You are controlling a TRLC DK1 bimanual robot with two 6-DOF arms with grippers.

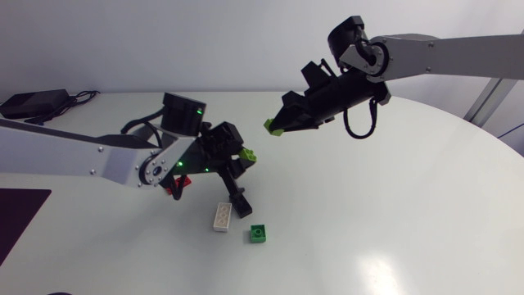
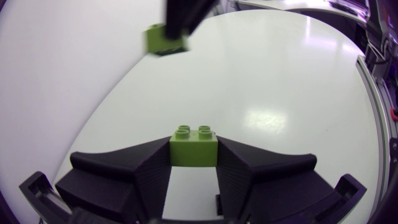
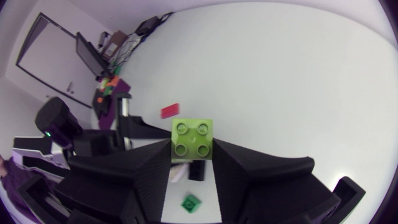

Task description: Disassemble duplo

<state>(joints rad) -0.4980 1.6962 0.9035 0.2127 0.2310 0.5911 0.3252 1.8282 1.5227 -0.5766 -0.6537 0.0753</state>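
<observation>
Lime green Duplo bricks come first: there are two, both up in the air and apart from each other. The first lime brick (image 2: 194, 149) is squeezed between the two fingers of the left gripper (image 1: 244, 157), low over the white table (image 1: 393, 205). It is square, and four of its studs show on its top. The second lime brick (image 3: 193, 138) is pinched in the fingers of the right gripper (image 1: 280, 121), higher up and just past the left one. It is square too, and its four studs face the right wrist camera.

Four more bricks lie on the table, one of each colour: white, dark green, red and black. The white brick (image 1: 222, 216) is a long one. It lies flat, studs up, with one short end toward the left arm and the other toward the table's near edge. The dark green brick (image 1: 259, 233) is small and square, just beside the white one. The red brick (image 1: 174, 187) is partly hidden under the left arm.
</observation>
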